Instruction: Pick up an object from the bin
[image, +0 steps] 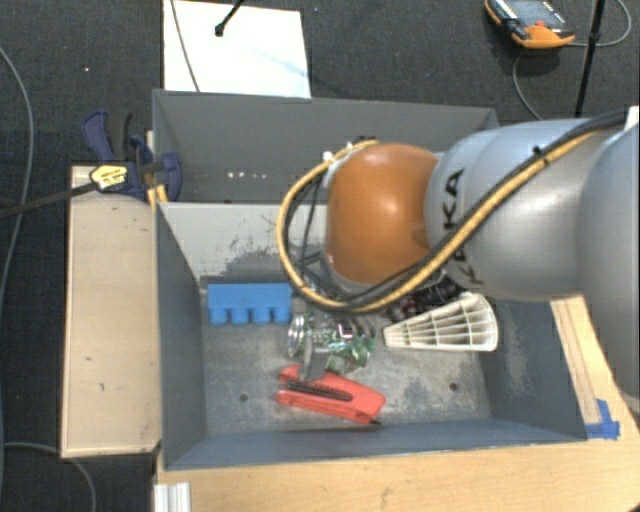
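Reaching in from the right, the arm (560, 210) is the biggest thing here, a thick grey limb that covers much of the bin's right half. Around everything lies the floor (60, 100), a dark carpet with thin black leads trailing over it, and an orange and black device (530, 22) rests on it at the far right corner. The bin (250, 140) is grey metal with tall sloping walls. Its bottom is dull and scuffed, with a darker smudged patch near the back wall and fine speckles and scratches across the middle.

At the arm's wrist sits the rounded orange cover (375, 210), above the middle of the bin, and a yellow and black cable (285, 235) loops round its left side.

Just right of the wrist, a white ribbed piece (445, 325) lies on its side, shaped like a fan or slatted basket. Against the left of the bin's bottom a blue block (248, 303) lies flat, with three notches along its near edge. Toward the front, near the middle, a red tool (335, 397) lies flat and slightly slanted, with a dark strip along it.

The jaws hang below the orange cover, over a small green and silver piece (340, 347) that lies just behind the red tool, between the blue block and the white ribbed piece. I cannot tell whether the jaws are spread or closed, nor whether they touch either thing.
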